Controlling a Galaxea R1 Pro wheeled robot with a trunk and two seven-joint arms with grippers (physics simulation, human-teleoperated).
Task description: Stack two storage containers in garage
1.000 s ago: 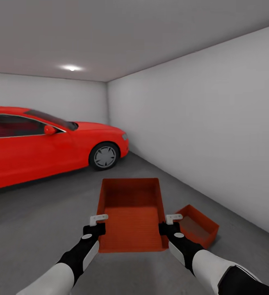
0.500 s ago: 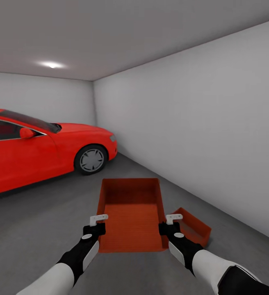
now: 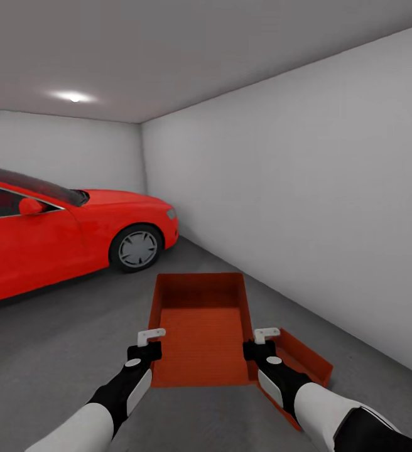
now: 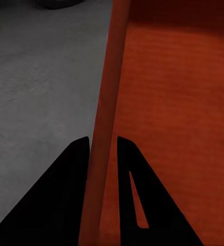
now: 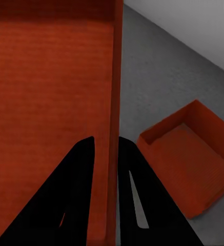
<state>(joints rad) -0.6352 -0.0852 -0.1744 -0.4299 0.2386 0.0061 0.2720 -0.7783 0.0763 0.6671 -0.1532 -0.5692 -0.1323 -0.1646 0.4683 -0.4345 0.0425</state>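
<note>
Now my view has swung right since a second ago: the red car (image 3: 61, 235) sits further left, and the second container (image 3: 306, 364) on the garage floor (image 3: 55, 351) lies nearer, just beside and partly under my right arm. I carry the first container (image 3: 200, 326) in front of me, my left gripper (image 3: 149, 342) pinched on its left wall and my right gripper (image 3: 262, 339) on its right wall, both jaws nearly closed around the thin wall. Judging from this, I am lining up to stack; it must still shift right and come down.
</note>
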